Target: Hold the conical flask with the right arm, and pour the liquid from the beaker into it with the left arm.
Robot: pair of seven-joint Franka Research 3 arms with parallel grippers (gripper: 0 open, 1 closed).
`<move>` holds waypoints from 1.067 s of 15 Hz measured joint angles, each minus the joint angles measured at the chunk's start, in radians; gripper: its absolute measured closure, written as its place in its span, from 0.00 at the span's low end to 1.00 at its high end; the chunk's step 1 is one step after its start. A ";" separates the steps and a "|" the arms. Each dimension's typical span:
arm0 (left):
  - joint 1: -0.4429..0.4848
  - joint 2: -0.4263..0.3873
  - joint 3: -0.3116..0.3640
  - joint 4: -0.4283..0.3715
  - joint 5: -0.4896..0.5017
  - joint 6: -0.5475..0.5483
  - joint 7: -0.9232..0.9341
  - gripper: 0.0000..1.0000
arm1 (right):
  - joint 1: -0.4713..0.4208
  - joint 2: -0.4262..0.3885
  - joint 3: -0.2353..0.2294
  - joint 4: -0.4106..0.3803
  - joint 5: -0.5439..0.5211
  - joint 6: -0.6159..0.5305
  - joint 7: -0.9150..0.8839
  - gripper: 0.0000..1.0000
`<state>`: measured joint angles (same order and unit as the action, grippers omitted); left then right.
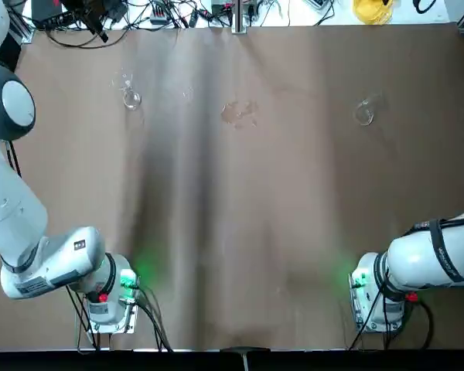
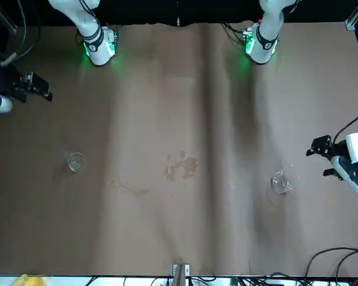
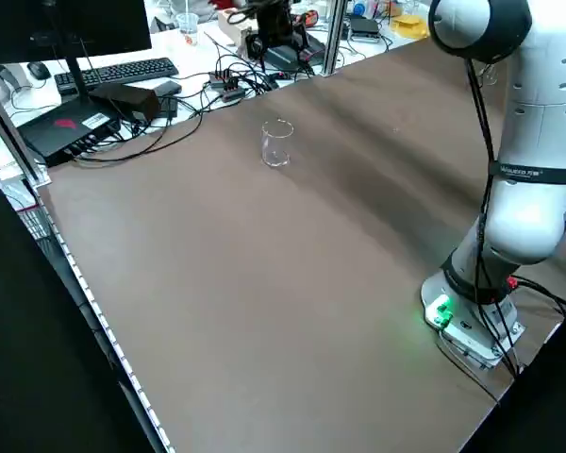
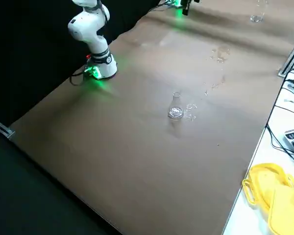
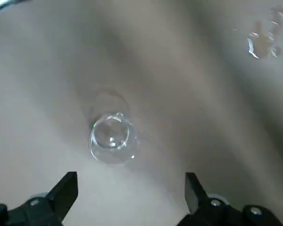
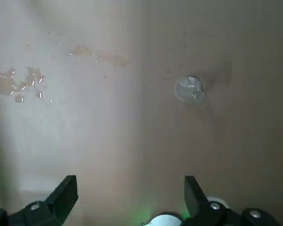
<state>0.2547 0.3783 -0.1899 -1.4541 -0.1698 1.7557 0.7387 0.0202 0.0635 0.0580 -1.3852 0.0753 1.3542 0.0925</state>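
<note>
The conical flask (image 1: 363, 114) is seen standing upright on the far right of the table, and the beaker (image 1: 130, 97) upright on the far left, well apart from each other. Neither is held: the left gripper (image 5: 131, 181) hangs above the beaker with its fingers spread apart, and the right gripper (image 6: 131, 183) is held high over the table, fingers likewise apart, with the flask well ahead of it.

How much liquid sits in either vessel cannot be told, so the scene would suit glassware waiting to be picked up as well as glassware set back down after the pour. Whichever holds, thin clear glass is judged slippery – any grip is best taken squarely on the body, with the vessel kept upright.

A wet patch (image 1: 238, 112) is visible far out on the middle of the brown table cover (image 1: 240, 232), and droplets (image 4: 191, 109) lie just beside the flask – footing there may be slick. The cover is creased lengthwise. Cables (image 1: 151, 14) and a yellow object (image 1: 373, 9) are seen beyond the far edge, and a keyboard (image 3: 123, 71) off the left side.
</note>
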 joint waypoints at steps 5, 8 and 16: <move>-0.083 -0.084 -0.001 -0.001 0.126 -0.138 -0.499 0.00 | 0.000 -0.092 -0.006 -0.191 -0.001 0.114 0.007 0.00; -0.115 -0.143 -0.005 -0.004 0.133 -0.197 -0.758 0.00 | 0.000 -0.140 -0.006 -0.270 -0.002 0.150 0.010 0.00; -0.124 -0.364 -0.022 -0.089 0.190 -0.269 -0.976 0.00 | -0.006 -0.157 -0.013 -0.282 -0.048 0.177 0.009 0.00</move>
<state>0.1302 0.0147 -0.2122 -1.5428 0.0200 1.4870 -0.2376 0.0146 -0.0931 0.0447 -1.6672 0.0273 1.5314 0.1017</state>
